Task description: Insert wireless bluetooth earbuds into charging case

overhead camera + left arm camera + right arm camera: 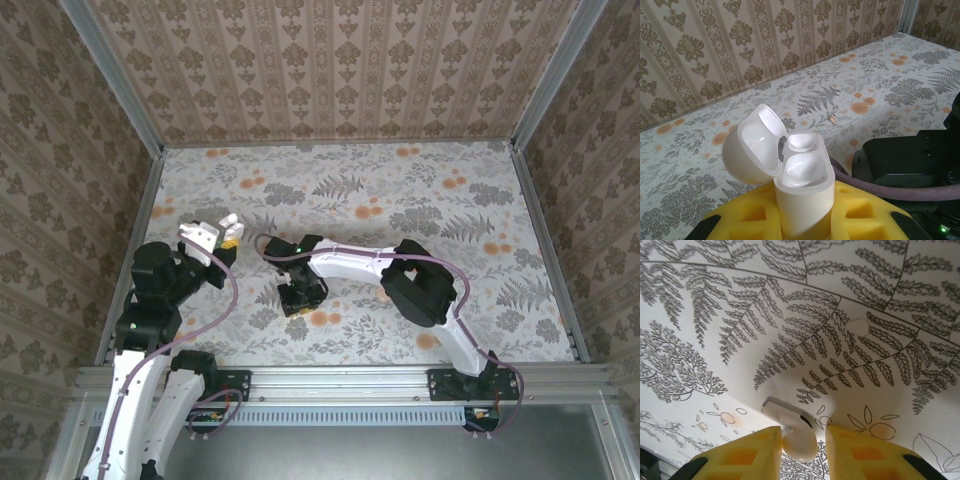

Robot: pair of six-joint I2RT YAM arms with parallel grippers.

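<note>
Charging case (805,175) sits pinched in my left gripper (802,225), lid open toward 10 o'clock. Right gripper (802,450) straddles an earbud (799,437) at 6 o'clock, can't tell if it's clamped.

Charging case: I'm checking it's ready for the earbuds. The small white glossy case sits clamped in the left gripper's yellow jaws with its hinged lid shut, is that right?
Not quite: the hinged lid is swung open, not shut, as the left wrist view shows. The small white glossy charging case does sit clamped in the yellow jaws of the left gripper.
</note>
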